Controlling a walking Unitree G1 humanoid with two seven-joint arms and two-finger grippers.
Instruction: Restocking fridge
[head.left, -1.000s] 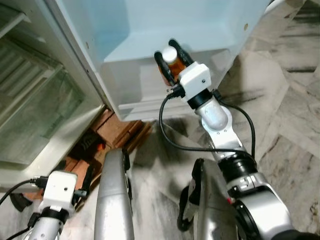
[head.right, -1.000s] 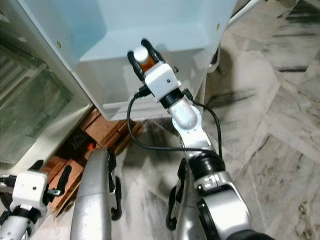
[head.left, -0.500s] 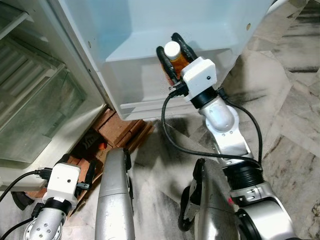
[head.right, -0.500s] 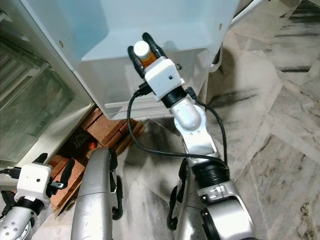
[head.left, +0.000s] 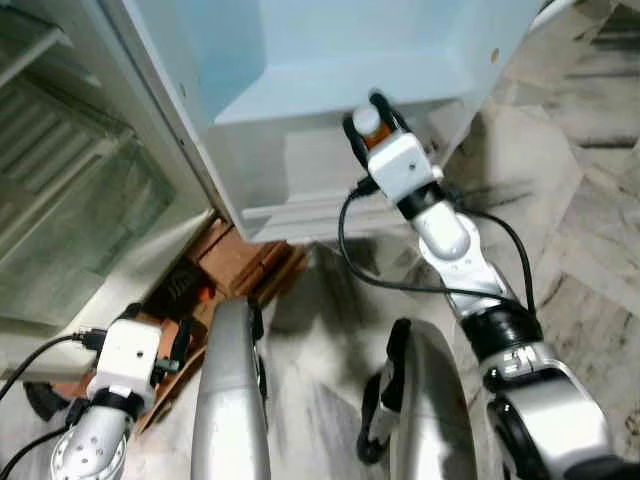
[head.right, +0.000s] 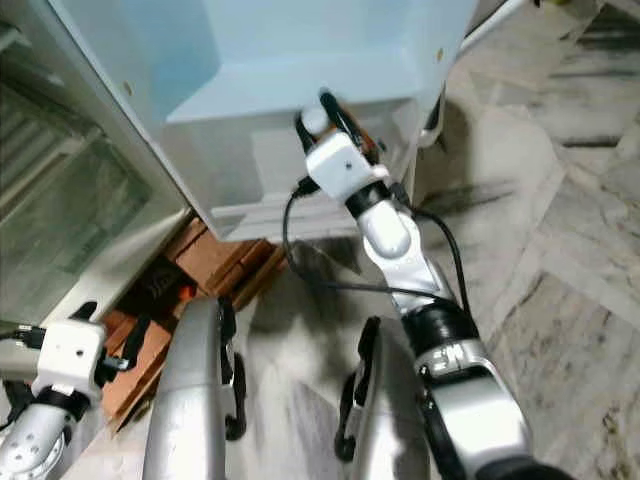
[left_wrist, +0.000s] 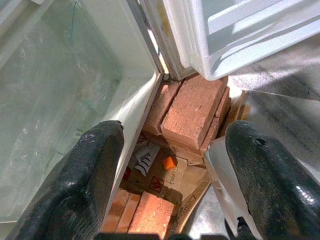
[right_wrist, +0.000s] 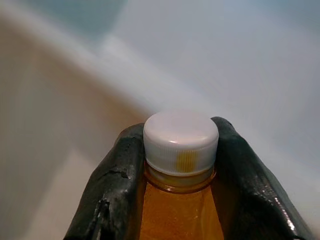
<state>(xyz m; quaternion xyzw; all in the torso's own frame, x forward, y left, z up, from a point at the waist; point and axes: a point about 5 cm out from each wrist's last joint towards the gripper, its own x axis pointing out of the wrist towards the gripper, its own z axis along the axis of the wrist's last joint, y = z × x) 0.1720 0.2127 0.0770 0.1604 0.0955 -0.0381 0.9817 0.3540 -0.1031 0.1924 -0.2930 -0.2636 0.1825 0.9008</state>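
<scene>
Since a second ago the right arm has moved down and across, carrying the bottle (head.left: 367, 122) lower against the front wall of the lower shelf on the fridge door (head.left: 330, 60). Head views are smeared by motion, so whether the bottle has cleared the shelf (head.left: 300, 165) rim is hard to say; it looks level with it. Most of the bottle is hidden behind the right gripper (head.left: 372, 125) and its white wrist block, with just the pale cap and a strip of amber showing. Close up, the wrist view gives what the head views blur: the right gripper's two black fingers (right_wrist: 112, 180) pressed on either side of the neck just under the ribbed white cap (right_wrist: 181, 141), amber liquid below, the shelf wall a soft blur behind. Low at the foot of the fridge (head.left: 60, 200), the left gripper (left_wrist: 170, 165) hangs with its fingers spread wide, holding nothing, over red bricks (left_wrist: 192, 107) stacked under the cabinet's bottom edge beside the glass drawer (left_wrist: 55, 100).
</scene>
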